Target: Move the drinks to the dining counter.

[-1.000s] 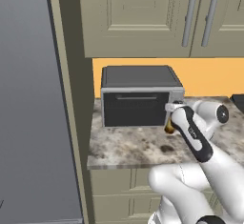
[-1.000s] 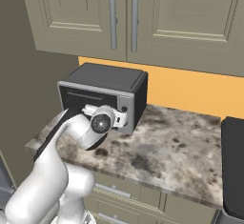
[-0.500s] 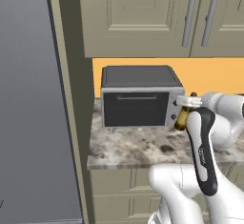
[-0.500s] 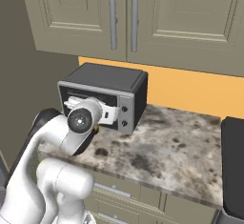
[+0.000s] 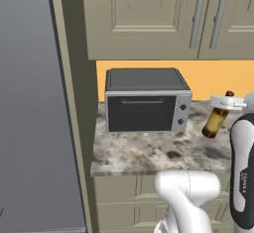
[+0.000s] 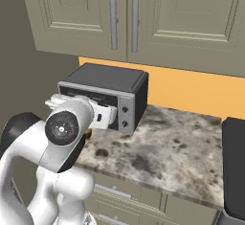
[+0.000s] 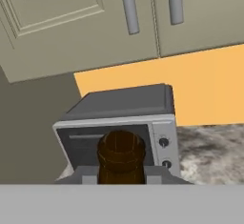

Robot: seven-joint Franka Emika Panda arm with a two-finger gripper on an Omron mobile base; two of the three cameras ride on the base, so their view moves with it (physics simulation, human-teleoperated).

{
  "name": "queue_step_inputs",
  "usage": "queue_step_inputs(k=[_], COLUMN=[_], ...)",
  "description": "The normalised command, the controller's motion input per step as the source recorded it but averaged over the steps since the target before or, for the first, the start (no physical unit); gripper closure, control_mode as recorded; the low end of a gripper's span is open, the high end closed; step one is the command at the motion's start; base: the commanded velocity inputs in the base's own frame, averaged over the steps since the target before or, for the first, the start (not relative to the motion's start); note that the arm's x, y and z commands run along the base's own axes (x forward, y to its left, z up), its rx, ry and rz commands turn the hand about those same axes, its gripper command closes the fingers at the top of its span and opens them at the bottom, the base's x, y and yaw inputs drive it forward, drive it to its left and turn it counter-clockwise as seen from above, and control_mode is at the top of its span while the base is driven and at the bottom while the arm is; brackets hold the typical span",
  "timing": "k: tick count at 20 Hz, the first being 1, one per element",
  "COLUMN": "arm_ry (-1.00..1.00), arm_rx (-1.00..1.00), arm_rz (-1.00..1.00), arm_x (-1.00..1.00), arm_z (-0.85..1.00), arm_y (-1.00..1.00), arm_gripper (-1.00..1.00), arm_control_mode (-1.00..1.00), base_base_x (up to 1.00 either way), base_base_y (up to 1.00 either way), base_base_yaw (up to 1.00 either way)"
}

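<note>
Slim brown glass bottle (image 5: 216, 122) clamped, tilted, in the closed two-finger gripper (image 5: 225, 102), lifted above the marbled stone counter (image 5: 149, 152) beside the dark toaster oven (image 5: 147, 99); carry to dining counter not yet done.

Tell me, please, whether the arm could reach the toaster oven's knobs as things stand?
Probably not: the pincer is shut on the brown bottle, held tilted above the counter beside the toaster oven, so its fingers aren't free.

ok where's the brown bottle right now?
The brown bottle is held in the gripper, tilted, above the marbled counter, just right of the toaster oven in the left base view. The hand view shows it in front of the oven.
</note>
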Motion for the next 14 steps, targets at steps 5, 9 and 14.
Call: queue_step_inputs(k=[5,9,14], arm_ry=[-0.09,-0.1,-0.01], arm_rx=[-0.03,-0.1,-0.1], arm_rz=[-0.01,0.0,-0.01], arm_x=[-0.87,-0.72,-0.53], arm_z=[0.34,0.15,0.03], arm_y=[0.03,0.52,0.76], arm_gripper=[1.0,1.0,1.0], arm_control_mode=[-1.0,-1.0,-1.0], base_base_x=[0.0,0.0,0.0], base_base_y=[0.0,0.0,0.0], base_base_yaw=[0.0,0.0,0.0])
